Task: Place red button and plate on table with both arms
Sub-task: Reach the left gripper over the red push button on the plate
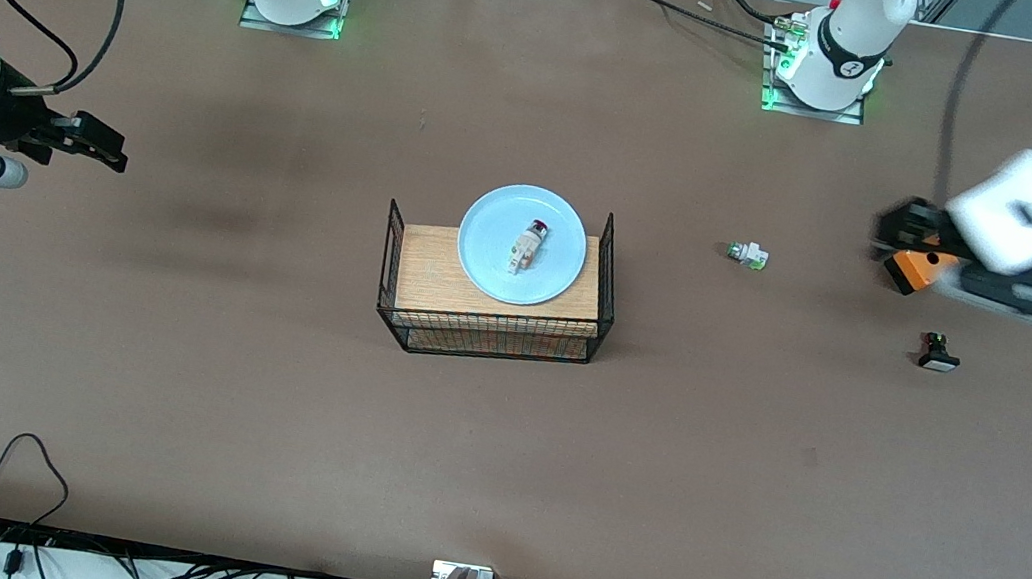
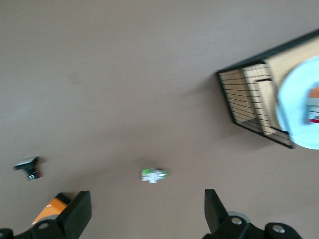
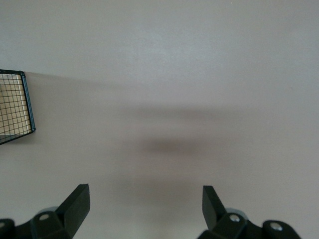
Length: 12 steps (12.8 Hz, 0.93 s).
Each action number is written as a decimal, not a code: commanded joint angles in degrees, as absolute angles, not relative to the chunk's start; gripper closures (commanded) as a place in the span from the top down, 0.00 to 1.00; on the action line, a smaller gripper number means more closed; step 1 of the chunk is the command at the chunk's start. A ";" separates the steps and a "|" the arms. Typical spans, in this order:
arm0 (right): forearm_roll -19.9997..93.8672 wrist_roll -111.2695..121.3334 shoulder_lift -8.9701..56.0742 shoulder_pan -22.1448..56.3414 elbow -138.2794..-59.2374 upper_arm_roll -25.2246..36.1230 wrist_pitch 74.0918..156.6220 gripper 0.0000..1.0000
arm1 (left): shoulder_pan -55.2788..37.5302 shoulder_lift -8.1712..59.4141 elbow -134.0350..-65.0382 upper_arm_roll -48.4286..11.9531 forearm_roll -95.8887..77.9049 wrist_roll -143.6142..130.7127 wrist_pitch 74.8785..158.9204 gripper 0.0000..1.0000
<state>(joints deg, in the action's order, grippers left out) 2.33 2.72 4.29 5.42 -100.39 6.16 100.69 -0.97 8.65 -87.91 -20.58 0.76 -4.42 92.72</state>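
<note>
Jaws of both grippers spread wide, empty: left gripper [image 2: 144,211] over table with small objects, right gripper [image 3: 144,209] over bare table [image 1: 259,395], each well apart from rack [image 1: 493,327]. Plate [image 1: 480,259] atop rack, red button [image 1: 525,246] on plate. Button light, tiny: pinch blocky body. Plate rigid, slick: grip rim.

Matte brown table [image 1: 163,361], smooth light blue plate [image 1: 489,266], and a black wire rack [image 1: 493,342] with a wood top.

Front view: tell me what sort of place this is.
Most likely a robotics lab test bench: two arms bolted to a brown table, with the left gripper and right gripper open over it, cables along the edge, and a plate on a wire rack.
</note>
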 commanded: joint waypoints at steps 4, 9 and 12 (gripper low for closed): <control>2.29 3.43 5.19 4.92 -99.23 5.98 98.61 1.00 | -12.98 24.06 -76.05 -24.96 0.09 -12.64 92.55 1.00; 2.46 3.60 5.10 5.01 -99.14 5.98 98.61 1.00 | -20.13 32.16 -68.73 -24.35 0.70 -18.46 95.70 1.00; 2.64 3.43 4.92 5.45 -99.14 5.89 98.53 1.00 | -20.30 34.53 -68.73 -24.35 0.79 -18.46 99.74 1.00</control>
